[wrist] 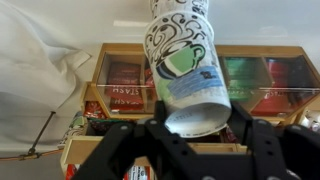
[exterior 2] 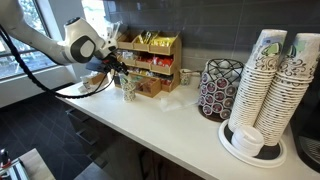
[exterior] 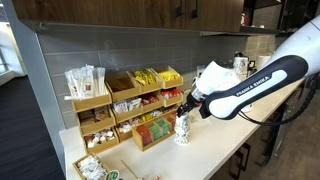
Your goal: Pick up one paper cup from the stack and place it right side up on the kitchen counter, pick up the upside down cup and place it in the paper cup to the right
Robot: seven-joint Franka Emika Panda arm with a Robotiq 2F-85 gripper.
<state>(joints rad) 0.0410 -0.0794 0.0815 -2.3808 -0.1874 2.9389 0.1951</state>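
A white paper cup [wrist: 185, 60] with black swirls and a green mug logo fills the middle of the wrist view. My gripper [wrist: 197, 118] is shut on it, one black finger [wrist: 150, 128] pressed on each side. In both exterior views the cup [exterior: 182, 130] [exterior 2: 128, 86] is held above the kitchen counter [exterior: 205, 150] [exterior 2: 160, 120], just in front of the snack racks, with the gripper [exterior: 186, 112] [exterior 2: 122, 76] over it. I cannot tell which end of the cup is up. The stack [exterior 2: 262, 85] of nested cups rises at the counter's far end on a round white tray [exterior 2: 232, 146].
Tiered wooden snack racks [exterior: 130, 105] [exterior 2: 152, 62] [wrist: 262, 78] stand directly behind the cup. A squat dark-patterned container [exterior 2: 220, 88] sits beside the stacks, and a second cup column [exterior 2: 302, 80] stands next to the first. A small stack of white lids [exterior 2: 247, 140] rests on the tray.
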